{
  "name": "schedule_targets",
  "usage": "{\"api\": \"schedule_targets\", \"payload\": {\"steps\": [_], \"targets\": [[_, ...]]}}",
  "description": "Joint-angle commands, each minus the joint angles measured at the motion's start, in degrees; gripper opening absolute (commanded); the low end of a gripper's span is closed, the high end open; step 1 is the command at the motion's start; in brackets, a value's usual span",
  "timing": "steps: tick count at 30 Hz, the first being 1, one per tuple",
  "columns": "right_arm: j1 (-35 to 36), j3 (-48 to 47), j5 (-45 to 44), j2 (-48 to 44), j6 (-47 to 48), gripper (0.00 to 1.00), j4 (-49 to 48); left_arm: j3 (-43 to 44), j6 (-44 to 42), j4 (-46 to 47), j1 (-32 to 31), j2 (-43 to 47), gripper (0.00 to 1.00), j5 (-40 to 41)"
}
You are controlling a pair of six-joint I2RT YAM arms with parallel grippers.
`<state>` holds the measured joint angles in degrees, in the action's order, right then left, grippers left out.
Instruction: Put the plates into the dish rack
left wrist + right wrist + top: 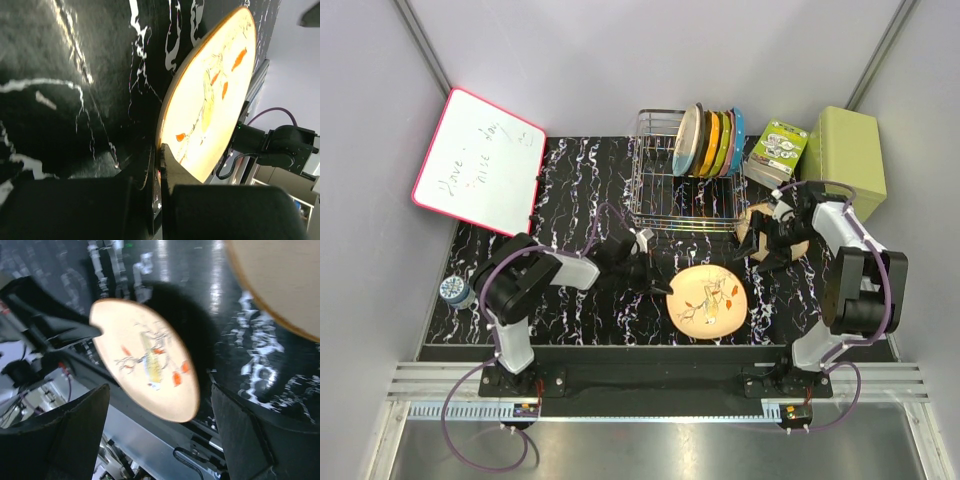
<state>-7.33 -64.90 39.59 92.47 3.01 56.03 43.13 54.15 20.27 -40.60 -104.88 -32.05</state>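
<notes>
While the left gripper (658, 277) (157, 161) is clamped tight on the left rim of the leaf-sprig plate (708, 298) (210, 100) (150, 360), the right gripper (768, 246) (159, 390) hangs with its jaws spread wide and nothing between them. The held plate sits over the near middle of the table (570, 300) — whether its far rim touches the marbled top I cannot tell. A second peach plate (752, 218) (280, 280) lies partly under the right gripper, just off the front right corner of the dish rack (660, 175). In the rack a cream plate (687, 140) and others stand on edge, crowded at the right end (the left-hand slots show bare wire). Bare table runs between the held plate and the rack's front edge. An olive-green box (845, 155) stands close behind the right arm; a whiteboard (480, 160) leans at far left.
</notes>
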Motion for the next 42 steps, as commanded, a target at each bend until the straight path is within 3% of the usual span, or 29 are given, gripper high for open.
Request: {"api": "schedule_targets", "payload": {"steps": [1,8,14,24,31,38,40,41,42], "targets": [[0.47,0.92,-11.29,3.24,-5.83,0.88,-5.14,1.07,-3.27,-4.28,0.35,-6.03,0.0,3.14],[1.36,-0.22,-6.92,11.85,1.39,0.84,-2.33,1.95,-3.53,-4.01,0.7,-9.11,0.0,3.58],[2.93,-0.22,-1.28,13.18,5.06,0.82,-0.93,3.36,-3.09,-3.75,1.05,-11.22,0.0,3.75],[4.61,-0.92,5.14,13.44,11.06,0.68,3.64,7.84,-2.65,-3.31,1.14,-14.56,0.0,3.31],[4.78,-1.8,5.14,13.97,14.48,0.4,6.2,8.37,-2.03,-1.55,1.49,-14.91,0.0,4.46],[4.96,-1.63,6.29,10.73,15.1,0.0,6.11,10.74,-1.68,0.64,1.4,-15.44,0.0,4.64],[4.96,-1.54,4.54,9.14,14.22,0.0,5.67,11.7,-2.12,-0.66,1.22,-14.57,0.0,4.46],[4.96,-1.72,3.92,7.13,13.96,0.0,5.67,12.23,-2.82,-2.15,1.22,-14.04,0.04,4.46],[4.96,-1.98,2.61,6.24,13.96,0.0,6.02,12.85,-5.95,-3.82,1.49,-13.25,0.17,4.28]]}}
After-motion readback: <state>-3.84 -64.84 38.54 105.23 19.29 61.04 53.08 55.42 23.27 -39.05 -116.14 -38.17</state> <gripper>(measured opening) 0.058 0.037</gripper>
